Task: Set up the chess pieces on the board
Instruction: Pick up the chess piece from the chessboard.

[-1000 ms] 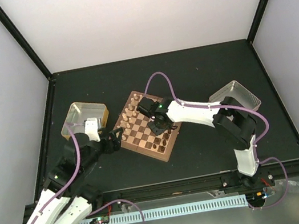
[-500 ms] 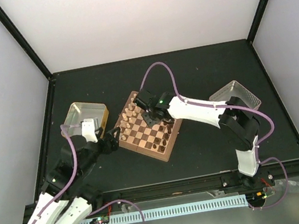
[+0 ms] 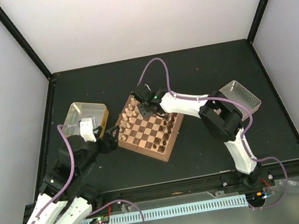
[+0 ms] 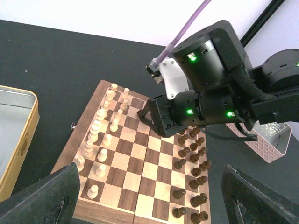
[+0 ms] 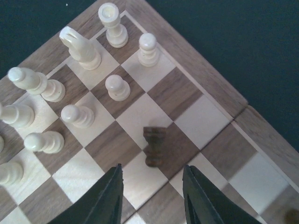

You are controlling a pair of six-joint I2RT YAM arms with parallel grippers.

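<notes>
The board lies at the table's middle. Cream chess pieces stand along its left side and dark chess pieces along its right side. My right gripper is open and hovers low over the board's far corner, near the cream pieces; it also shows in the top view. A blurred dark rook sits on a square just ahead of the open fingers, untouched; I cannot tell whether it stands or lies. My left gripper is open and empty at the board's left edge, wide apart in its own view.
A shallow metal tray stands left of the board, close to my left arm. A second tray stands at the right. The right arm's white links and purple cable stretch over the board's far side.
My right gripper has moved from the board's right-middle squares to its far corner by the cream pieces. My left gripper has shifted slightly and stays at the board's left edge.
</notes>
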